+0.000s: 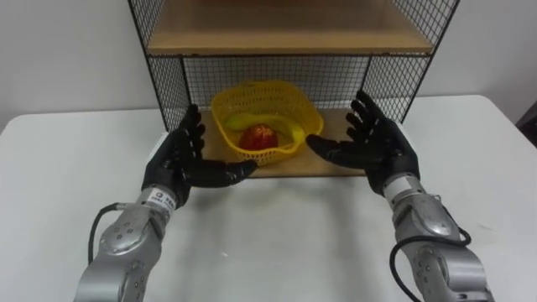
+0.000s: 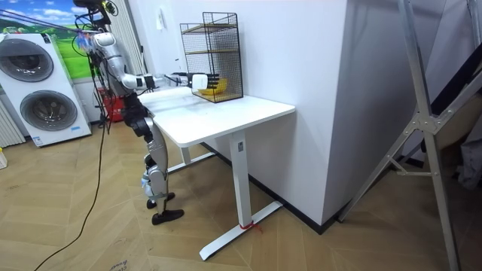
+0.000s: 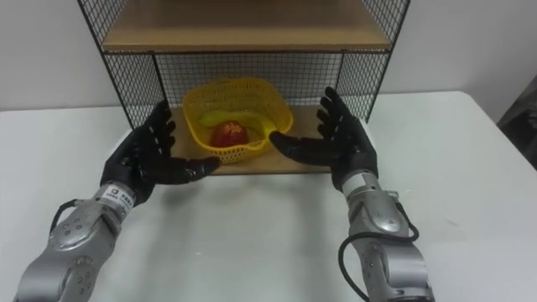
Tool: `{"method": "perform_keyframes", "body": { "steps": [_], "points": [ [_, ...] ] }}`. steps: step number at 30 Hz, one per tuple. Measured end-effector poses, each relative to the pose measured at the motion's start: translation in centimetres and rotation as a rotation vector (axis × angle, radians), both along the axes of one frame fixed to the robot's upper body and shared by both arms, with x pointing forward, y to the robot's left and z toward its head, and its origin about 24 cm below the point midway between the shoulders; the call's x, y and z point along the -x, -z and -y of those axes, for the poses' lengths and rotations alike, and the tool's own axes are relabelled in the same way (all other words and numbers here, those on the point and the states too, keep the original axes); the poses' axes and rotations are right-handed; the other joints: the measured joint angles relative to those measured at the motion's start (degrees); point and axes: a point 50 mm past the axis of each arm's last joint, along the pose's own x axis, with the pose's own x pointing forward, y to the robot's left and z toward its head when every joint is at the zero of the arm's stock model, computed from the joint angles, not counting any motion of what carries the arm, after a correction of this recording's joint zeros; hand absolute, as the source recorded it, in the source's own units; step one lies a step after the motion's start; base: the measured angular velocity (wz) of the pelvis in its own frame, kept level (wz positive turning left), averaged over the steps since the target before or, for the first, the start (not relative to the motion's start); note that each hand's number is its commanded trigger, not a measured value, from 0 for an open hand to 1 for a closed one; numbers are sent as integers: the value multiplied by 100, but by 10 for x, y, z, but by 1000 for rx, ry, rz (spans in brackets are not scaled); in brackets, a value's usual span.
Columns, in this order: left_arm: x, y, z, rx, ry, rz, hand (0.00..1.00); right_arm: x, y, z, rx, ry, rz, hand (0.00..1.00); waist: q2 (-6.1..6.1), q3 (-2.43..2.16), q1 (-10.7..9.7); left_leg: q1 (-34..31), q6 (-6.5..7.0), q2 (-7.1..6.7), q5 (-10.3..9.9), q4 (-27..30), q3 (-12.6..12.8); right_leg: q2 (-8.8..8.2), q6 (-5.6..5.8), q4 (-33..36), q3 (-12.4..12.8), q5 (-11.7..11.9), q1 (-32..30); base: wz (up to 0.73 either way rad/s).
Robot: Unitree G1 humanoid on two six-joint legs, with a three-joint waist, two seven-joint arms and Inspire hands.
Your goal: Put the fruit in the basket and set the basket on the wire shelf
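The yellow basket (image 1: pixel 302 105) sits on the bottom wood board (image 1: pixel 340 164) of the wire shelf (image 1: pixel 277 75), near the front edge. The fruit is inside it: a red fruit (image 1: pixel 260 136) in the middle & a yellow one (image 1: pixel 281 128) behind it, prob. a banana.

The left hand (image 1: pixel 180 159) is just to the left of the basket. Its fingers are straight & spread wide, w/ the palm facing the basket. The thumb points in at the basket's low front corner. It holds nothing.

The right hand (image 1: pixel 379 144) is just to the right of the basket & looks the same: fingers spread wide, palm facing in, thumb reaching to the basket's side. It holds nothing too. Both thumbs are v. close to the basket; can't tell if they touch it.

So the basket is between the 2 hands, w/ both arms out over the white tabletop (image 1: pixel 268 231). The shelf stands at the far edge of the tabletop, by the wall.

In the room view the robot stands upright at the end of the tabletop, on the room view's left, arms out to the shelf. Two washing machines (image 2: pixel 45 111) stand behind it.
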Motion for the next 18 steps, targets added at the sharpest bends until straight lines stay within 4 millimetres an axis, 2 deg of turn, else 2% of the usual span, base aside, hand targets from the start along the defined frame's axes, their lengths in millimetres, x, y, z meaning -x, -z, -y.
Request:
{"method": "perform_keyframes", "body": {
  "steps": [2, 5, 7, 11, 13, 18],
  "points": [
    [6, 1, -1, 24, -8, 5, 0, 3, -1, -2, -7, -9, 9, 0, 16, -13, 14, -46, -1, -1, -1, -1, 2, -1, -1, 2, 1, 1, -51, 0],
    [12, 3, 2, 52, -9, 6, 0, 13, -2, -3, -3, -20, 33, 0, 31, -4, 79, -71, -1, -1, 0, 13, 4, 0, -2, -9, 1, 1, -73, 0],
    [24, 3, 1, 67, -18, 21, 0, 24, 0, -4, 9, -36, 46, 0, 38, -1, 115, -67, -1, -1, 0, -35, 5, 0, -1, -5, 10, 1, -74, 0],
    [48, 16, -6, 61, -45, -8, 0, 46, 13, 4, 12, -5, 10, 0, 48, -4, 113, -79, -9, -1, 4, -62, 8, 2, -1, 0, 14, 1, -81, 0],
    [62, 24, -10, 58, -68, -42, 0, 59, 19, 8, 24, 9, -17, 0, 70, -21, 143, -134, -11, 2, 5, -63, 33, 1, -4, 26, 24, 2, -177, -6],
    [74, 21, -17, 51, -106, -12, 0, 75, 24, 17, 31, 50, -24, 0, 38, -27, 139, -168, -27, 4, 26, -91, 33, 6, -18, 6, 19, 13, -226, -1]
  ]
}}
